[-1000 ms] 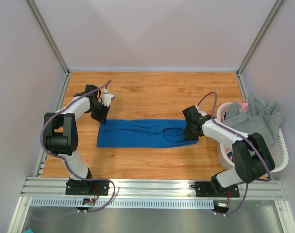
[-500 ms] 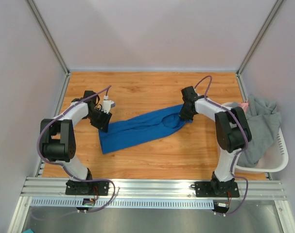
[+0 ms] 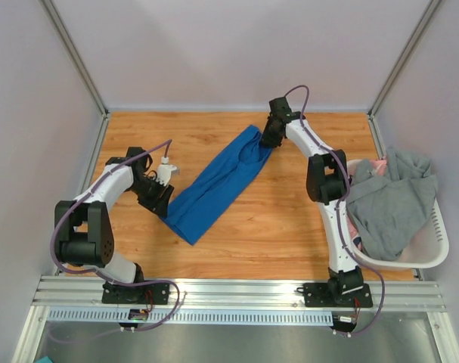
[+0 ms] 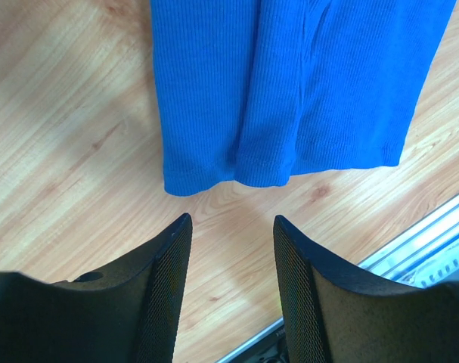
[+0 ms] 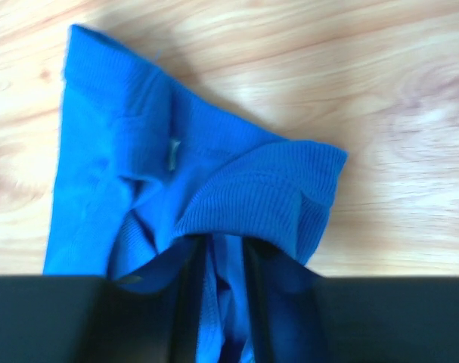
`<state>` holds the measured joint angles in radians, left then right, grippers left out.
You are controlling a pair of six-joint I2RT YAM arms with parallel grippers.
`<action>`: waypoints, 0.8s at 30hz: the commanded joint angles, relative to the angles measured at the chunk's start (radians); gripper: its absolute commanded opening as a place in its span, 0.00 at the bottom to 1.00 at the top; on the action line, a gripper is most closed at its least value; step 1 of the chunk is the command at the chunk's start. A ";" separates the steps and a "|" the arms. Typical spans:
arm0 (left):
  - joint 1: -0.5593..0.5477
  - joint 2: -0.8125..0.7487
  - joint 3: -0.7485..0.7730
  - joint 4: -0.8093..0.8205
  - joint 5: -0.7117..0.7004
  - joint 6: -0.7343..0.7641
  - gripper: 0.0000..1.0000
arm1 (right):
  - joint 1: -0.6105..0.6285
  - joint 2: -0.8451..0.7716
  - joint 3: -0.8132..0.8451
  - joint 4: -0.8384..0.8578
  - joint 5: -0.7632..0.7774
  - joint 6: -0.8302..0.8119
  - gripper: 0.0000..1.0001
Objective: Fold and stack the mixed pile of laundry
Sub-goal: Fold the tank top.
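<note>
Arm (image 3: 311,145) outstretched, right gripper (image 3: 270,137) releasing blue garment (image 3: 214,187)

Two slim robot arms, the left arm (image 3: 112,181) and the right arm (image 3: 324,162), have white shells, black joints and black bases (image 3: 138,292), each trailing a looping purple cable (image 3: 297,87); the left gripper (image 4: 231,221) has black fingers (image 4: 165,295) with finely meshed inner faces.

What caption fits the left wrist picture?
Open left gripper above the wooden table, just short of the bright blue ribbed cloth garment.
</note>
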<state>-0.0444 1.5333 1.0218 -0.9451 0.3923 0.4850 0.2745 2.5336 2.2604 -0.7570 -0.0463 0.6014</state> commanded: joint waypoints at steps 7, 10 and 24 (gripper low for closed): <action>0.000 -0.007 0.027 -0.015 0.039 0.009 0.56 | -0.004 -0.200 -0.015 0.015 -0.046 -0.091 0.50; 0.000 -0.022 0.027 -0.020 0.036 0.010 0.56 | -0.003 -0.240 -0.012 0.018 -0.043 -0.100 0.57; 0.040 -0.140 0.009 -0.027 0.019 -0.020 0.55 | 0.306 -0.665 -0.531 0.146 -0.044 -0.333 0.51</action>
<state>-0.0273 1.4506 1.0218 -0.9634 0.3981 0.4774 0.3935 2.0415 1.8828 -0.6949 -0.0925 0.4080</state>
